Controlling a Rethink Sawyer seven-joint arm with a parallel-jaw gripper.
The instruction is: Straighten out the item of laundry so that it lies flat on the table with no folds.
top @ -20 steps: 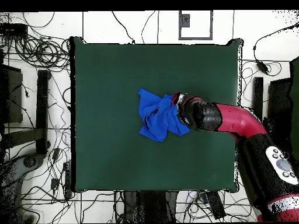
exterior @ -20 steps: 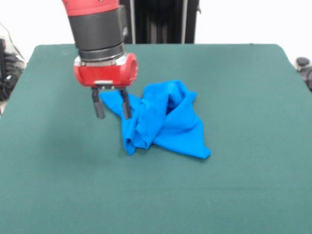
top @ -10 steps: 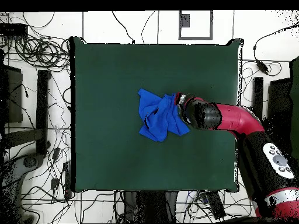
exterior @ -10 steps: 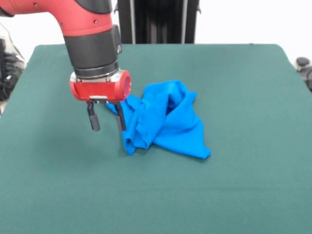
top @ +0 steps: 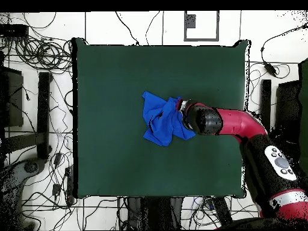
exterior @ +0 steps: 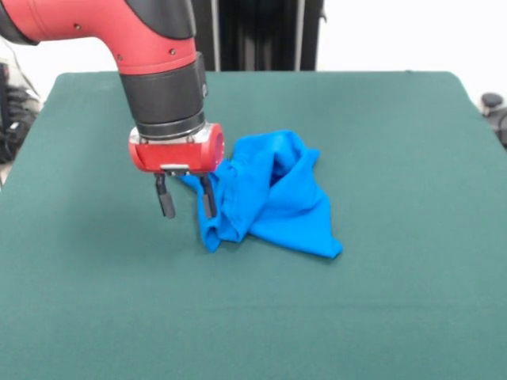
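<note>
The claw [exterior: 187,205] hangs spread at the edge of the crumpled T-shirt [exterior: 269,198] near the middle of the tabletop [exterior: 396,317], and it may pinch several layers together, keeping folds.

Red arm [exterior: 87,24] with a black cylindrical wrist, a red end effector [exterior: 186,198] housing, two thin dark fingers [exterior: 165,203].

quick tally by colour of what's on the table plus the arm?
Blue: 1, the crumpled T-shirt
Dark green: 1, the table
Red and black: 1, the arm, with its gripper open beside the shirt's edge
Total: 3
</note>
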